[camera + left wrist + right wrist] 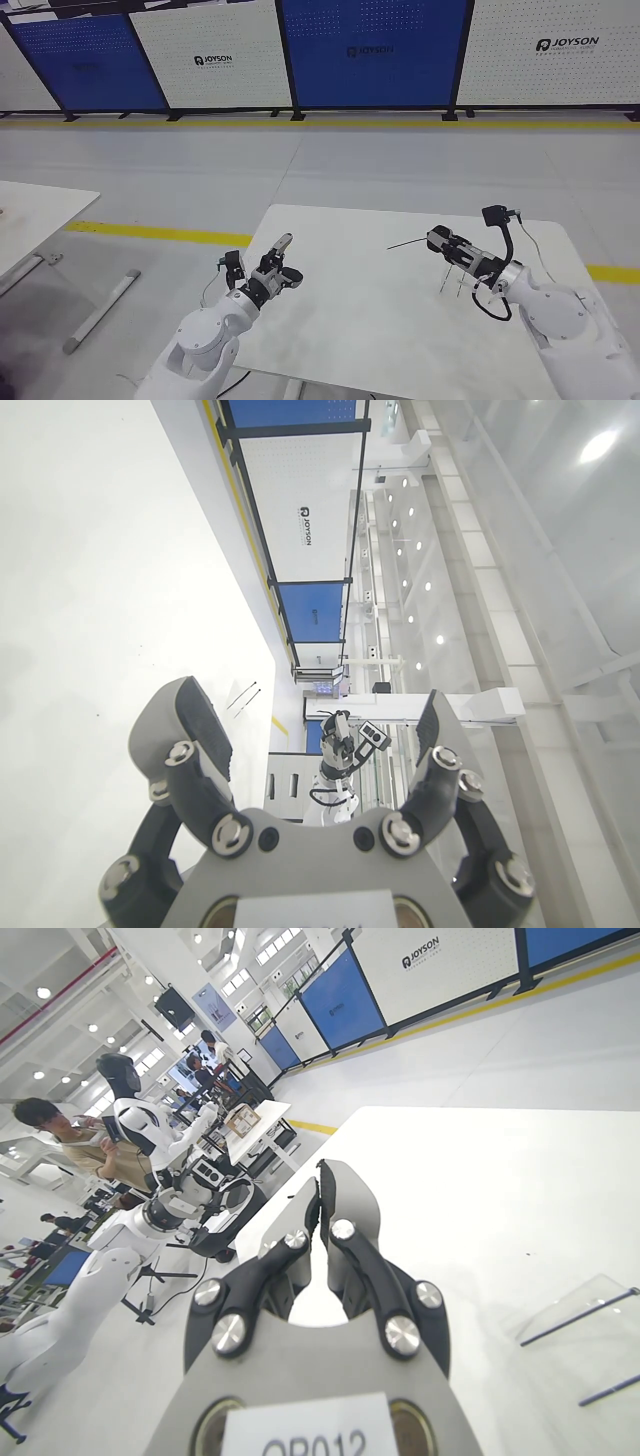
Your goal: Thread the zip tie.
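One thin, straight black zip tie (408,243)

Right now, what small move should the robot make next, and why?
Probably move the open left claw toward the thin black zip tie sticking out of the shut right claw; the claws are far apart, and threading likely needs both.

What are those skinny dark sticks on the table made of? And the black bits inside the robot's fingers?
Zip ties: probably plastic. They are thin, dark, straight strips with a dull look, but they are too small to be sure.
Pads: likely rubber. They are matte black, with a ribbed surface for gripping.
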You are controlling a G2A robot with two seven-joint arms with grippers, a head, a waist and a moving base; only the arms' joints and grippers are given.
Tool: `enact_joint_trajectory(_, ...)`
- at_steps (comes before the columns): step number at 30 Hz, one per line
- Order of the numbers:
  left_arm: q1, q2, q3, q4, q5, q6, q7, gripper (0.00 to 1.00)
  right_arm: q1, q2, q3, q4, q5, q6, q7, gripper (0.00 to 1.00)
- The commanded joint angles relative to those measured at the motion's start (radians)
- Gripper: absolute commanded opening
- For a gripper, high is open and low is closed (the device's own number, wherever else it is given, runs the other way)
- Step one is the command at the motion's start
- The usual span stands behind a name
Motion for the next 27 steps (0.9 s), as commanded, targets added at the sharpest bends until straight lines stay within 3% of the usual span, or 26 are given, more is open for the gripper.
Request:
enact_joint_trajectory(1,0.0,0.0,0.0,0.0,0.0,0.0,0.0,1.0,0.0,0.0,0.0,0.0,0.0,0.0,0.0,0.0)
enact_joint_trajectory(5,0.0,0.0,0.0,0.0,0.0,0.0,0.0,1.0,0.0,0.0,0.0,0.0,0.0,0.0,0.0,0.0)
enact_joint_trajectory(7,-0.006,-0.001,0.008,-0.001,-0.012,0.011,0.001,1.0,-0.005,-0.005,-0.005,-0.006,0.059,0.0,-0.019,0.0)
enact_joint_trajectory(9,-0.016,-0.002,0.013,-0.016,-0.034,0.049,0.0,1.0,0.007,-0.004,-0.012,-0.003,0.013,0.0,-0.026,0.0)
enact_joint_trajectory(11,-0.024,-0.003,0.015,-0.032,-0.087,0.122,0.004,1.0,0.005,-0.004,-0.026,-0.027,0.019,0.0,-0.023,0.0)
enact_joint_trajectory(16,-0.038,0.011,0.063,0.011,-0.202,0.122,0.012,1.0,-0.02,0.008,-0.032,-0.062,-0.04,0.0,-0.07,0.0)
enact_joint_trajectory(27,-0.04,0.013,0.066,0.015,-0.205,0.122,0.019,1.0,-0.022,0.009,-0.032,-0.064,-0.037,0.0,-0.074,0.0)
